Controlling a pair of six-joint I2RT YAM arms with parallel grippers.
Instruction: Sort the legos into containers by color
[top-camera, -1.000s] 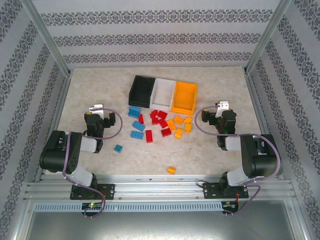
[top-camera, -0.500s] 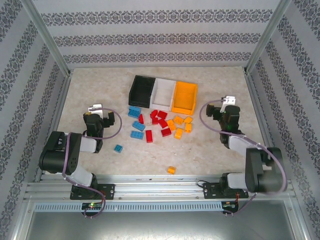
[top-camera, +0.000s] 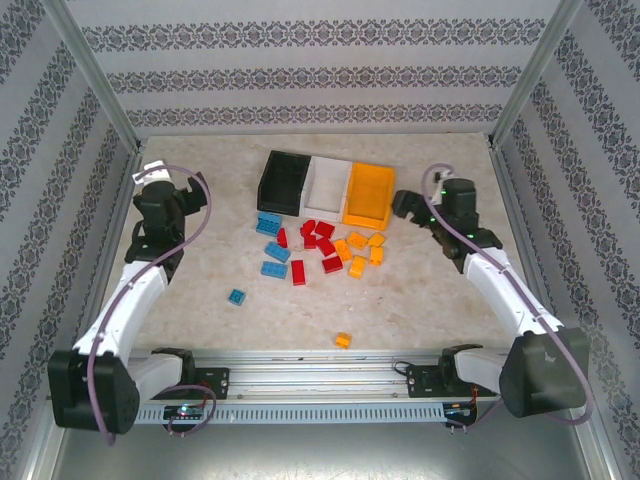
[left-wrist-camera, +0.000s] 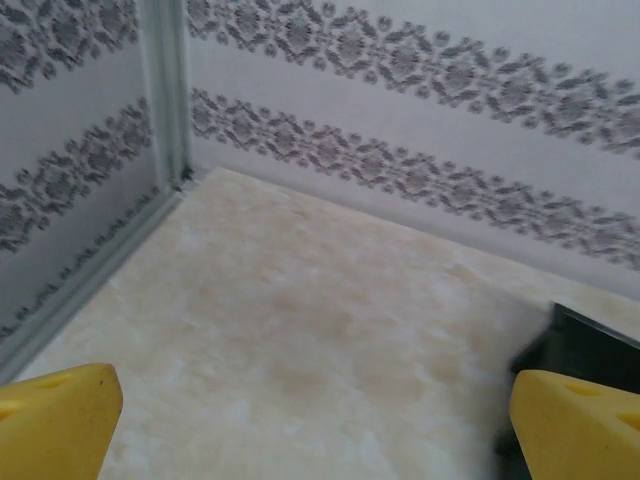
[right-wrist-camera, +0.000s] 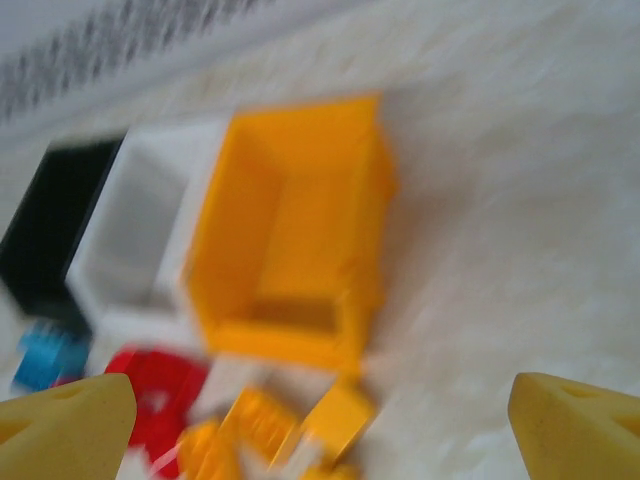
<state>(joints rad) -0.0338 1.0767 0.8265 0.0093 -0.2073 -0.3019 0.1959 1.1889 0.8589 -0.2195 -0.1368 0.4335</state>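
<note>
Blue legos (top-camera: 272, 250), red legos (top-camera: 320, 245) and orange legos (top-camera: 360, 250) lie scattered on the table in front of the containers. One blue brick (top-camera: 236, 296) and one orange brick (top-camera: 343, 340) lie apart, nearer the arms. The black bin (top-camera: 283, 182), white bin (top-camera: 327, 185) and orange bin (top-camera: 368, 195) stand in a row. My left gripper (top-camera: 178, 195) is open, left of the black bin (left-wrist-camera: 590, 345), holding nothing (left-wrist-camera: 315, 420). My right gripper (top-camera: 408, 206) is open just right of the orange bin (right-wrist-camera: 290, 240), above orange bricks (right-wrist-camera: 340, 415), nothing between its fingers (right-wrist-camera: 322, 400).
Patterned walls and metal corner posts (top-camera: 95, 90) close in the table on three sides. Bare marble tabletop (top-camera: 430, 290) lies to the right of the bricks and in the far left corner (left-wrist-camera: 300, 300). The right wrist view is motion-blurred.
Both arms have stretched out from their folded poses. The left gripper went up toward the back left; the right gripper swung to the orange bin. No brick has moved.
</note>
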